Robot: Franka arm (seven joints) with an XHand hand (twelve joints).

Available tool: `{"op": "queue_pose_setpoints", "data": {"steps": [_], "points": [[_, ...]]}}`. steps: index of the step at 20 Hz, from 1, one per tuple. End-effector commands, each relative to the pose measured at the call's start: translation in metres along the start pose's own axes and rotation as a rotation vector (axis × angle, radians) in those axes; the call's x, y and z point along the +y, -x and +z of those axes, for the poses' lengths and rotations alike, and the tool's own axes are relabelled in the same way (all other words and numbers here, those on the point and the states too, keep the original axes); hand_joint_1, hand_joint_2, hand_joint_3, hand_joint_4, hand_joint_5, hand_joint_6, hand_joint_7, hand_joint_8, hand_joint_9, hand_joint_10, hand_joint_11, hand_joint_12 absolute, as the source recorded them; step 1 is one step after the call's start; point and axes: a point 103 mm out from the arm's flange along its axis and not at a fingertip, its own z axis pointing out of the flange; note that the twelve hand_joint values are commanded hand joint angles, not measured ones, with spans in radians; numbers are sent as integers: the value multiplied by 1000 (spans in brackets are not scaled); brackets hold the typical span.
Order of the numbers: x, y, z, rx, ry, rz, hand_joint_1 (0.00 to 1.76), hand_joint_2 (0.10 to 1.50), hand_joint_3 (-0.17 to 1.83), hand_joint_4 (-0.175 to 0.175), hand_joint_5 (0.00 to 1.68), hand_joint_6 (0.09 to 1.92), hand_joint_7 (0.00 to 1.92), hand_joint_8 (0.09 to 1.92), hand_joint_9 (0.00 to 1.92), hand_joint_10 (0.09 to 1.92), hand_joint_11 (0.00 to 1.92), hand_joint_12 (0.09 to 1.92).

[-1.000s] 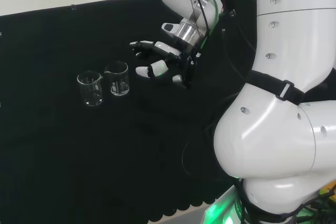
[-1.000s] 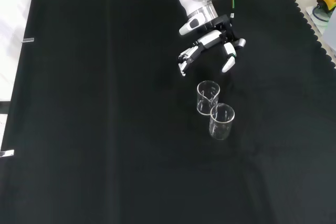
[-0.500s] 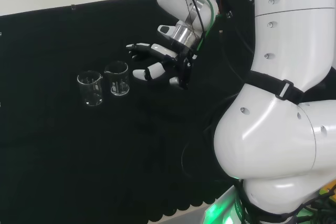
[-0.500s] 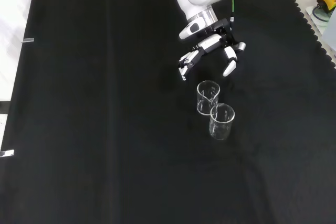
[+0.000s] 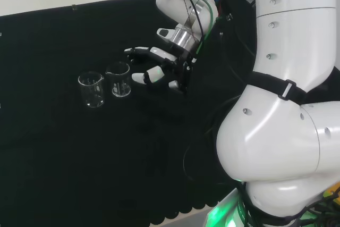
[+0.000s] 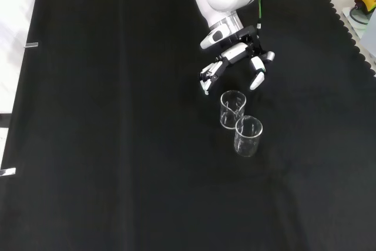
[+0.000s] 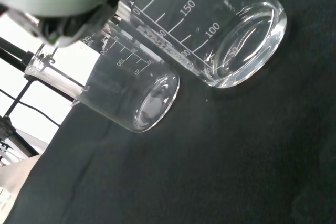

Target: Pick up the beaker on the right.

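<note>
Two clear glass beakers stand upright side by side on the black cloth. In the head view one beaker [image 5: 118,80] is on the right and the other [image 5: 91,89] on the left. My hand [image 5: 159,67] hovers just right of the right beaker, fingers spread and bent, holding nothing. In the front view the hand [image 6: 235,57] is just above the nearer beaker [image 6: 232,109], and the second beaker [image 6: 248,136] stands below it. The wrist view shows the near beaker [image 7: 220,30] large and the other [image 7: 126,95] behind it.
Black cloth [image 6: 106,145] covers the bench, with its scalloped edge [image 6: 343,16] at the front view's right. The arm's white links [image 5: 287,104] stand at the head view's right.
The hand has moved closer to the beakers: leftward in the head view, downward in the front view. Its fingers stay spread. The beakers have not moved.
</note>
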Motion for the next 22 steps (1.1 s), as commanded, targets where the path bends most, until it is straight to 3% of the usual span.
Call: {"op": "queue_pose_setpoints", "data": {"steps": [1, 22], "points": [[6, -3, 7, 13, -2, -15, 857, 309, 1070, -7, 327, 87, 225, 554, 314, 582, 0, 1207], [17, -8, 17, 9, -41, -38, 834, 315, 1042, -9, 346, 87, 262, 548, 338, 582, 0, 1186]]}}
